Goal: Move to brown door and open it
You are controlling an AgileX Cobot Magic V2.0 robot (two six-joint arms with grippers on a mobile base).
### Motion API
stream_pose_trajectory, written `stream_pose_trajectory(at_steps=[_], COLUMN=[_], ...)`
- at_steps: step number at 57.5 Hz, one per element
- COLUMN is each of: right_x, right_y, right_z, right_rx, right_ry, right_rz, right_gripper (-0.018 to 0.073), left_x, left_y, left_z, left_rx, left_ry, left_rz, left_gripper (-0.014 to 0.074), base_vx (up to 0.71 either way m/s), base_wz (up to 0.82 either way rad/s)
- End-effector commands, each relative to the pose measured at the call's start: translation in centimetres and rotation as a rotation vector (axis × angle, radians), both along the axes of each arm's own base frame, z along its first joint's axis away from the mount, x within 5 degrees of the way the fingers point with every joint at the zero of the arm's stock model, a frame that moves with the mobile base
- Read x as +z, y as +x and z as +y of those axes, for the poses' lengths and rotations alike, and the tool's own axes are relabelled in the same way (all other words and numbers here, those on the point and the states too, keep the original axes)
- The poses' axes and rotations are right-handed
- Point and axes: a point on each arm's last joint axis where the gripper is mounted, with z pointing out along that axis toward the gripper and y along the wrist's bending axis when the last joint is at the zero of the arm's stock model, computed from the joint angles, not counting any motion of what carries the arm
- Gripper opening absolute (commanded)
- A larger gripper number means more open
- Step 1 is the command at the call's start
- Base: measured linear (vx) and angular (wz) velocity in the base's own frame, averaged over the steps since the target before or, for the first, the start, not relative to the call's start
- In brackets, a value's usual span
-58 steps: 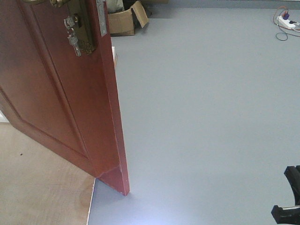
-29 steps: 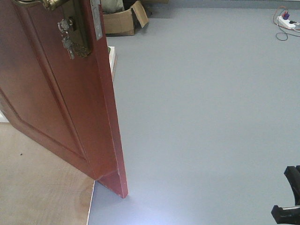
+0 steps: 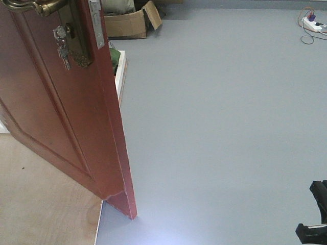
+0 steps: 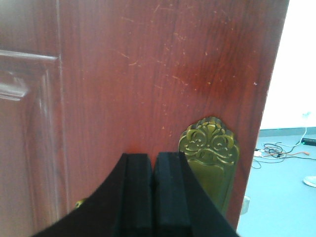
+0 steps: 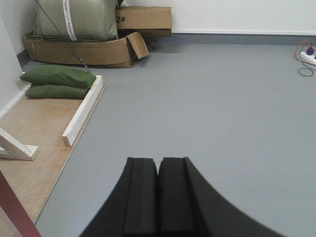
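Observation:
The brown door (image 3: 61, 117) stands ajar at the left of the front view, its free edge toward me and its bottom corner on the grey floor (image 3: 219, 127). Its brass lever handle (image 3: 30, 6), hanging keys (image 3: 62, 47) and steel latch plate (image 3: 96, 23) are near the top. In the left wrist view my left gripper (image 4: 154, 157) is shut with nothing between its pads, close against the door face (image 4: 148, 74), just left of the ornate brass backplate (image 4: 210, 153). My right gripper (image 5: 158, 160) is shut and empty over the floor.
White wooden frame rail (image 5: 84, 111) and brace (image 5: 15, 148) edge a plywood base (image 3: 46, 214). Green bags (image 5: 57, 76) and cardboard boxes (image 5: 98, 49) lie behind it. A power strip with cables (image 3: 311, 23) is at the far right. A black robot part (image 3: 314, 224) shows bottom right.
The door has swung further open: handle, keys and latch plate have shifted left in the front view, uncovering the white rail and a green bag behind its edge.

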Motion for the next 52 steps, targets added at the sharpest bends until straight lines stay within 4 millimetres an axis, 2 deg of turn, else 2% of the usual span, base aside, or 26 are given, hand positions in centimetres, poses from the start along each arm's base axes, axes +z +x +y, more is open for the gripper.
stream_pose_trajectory(at_steps=[1,52], right_x=[0.62,0.62], right_y=[0.18,0.18], right_z=[-0.06,-0.06], right_rx=[-0.005,-0.005], right_ry=[-0.010,-0.010], right_rz=[-0.084,-0.084], right_gripper=[0.0000,0.0000], left_x=[1.49,1.49], left_y=[-0.52,-0.52], left_z=[0.28,0.28], left_rx=[0.027,0.027], left_ry=[-0.021,-0.021], left_rz=[-0.056,-0.056], left_gripper=[-0.0003,-0.0003], base_vx=[0.00,0.07], base_wz=[0.00,0.00])
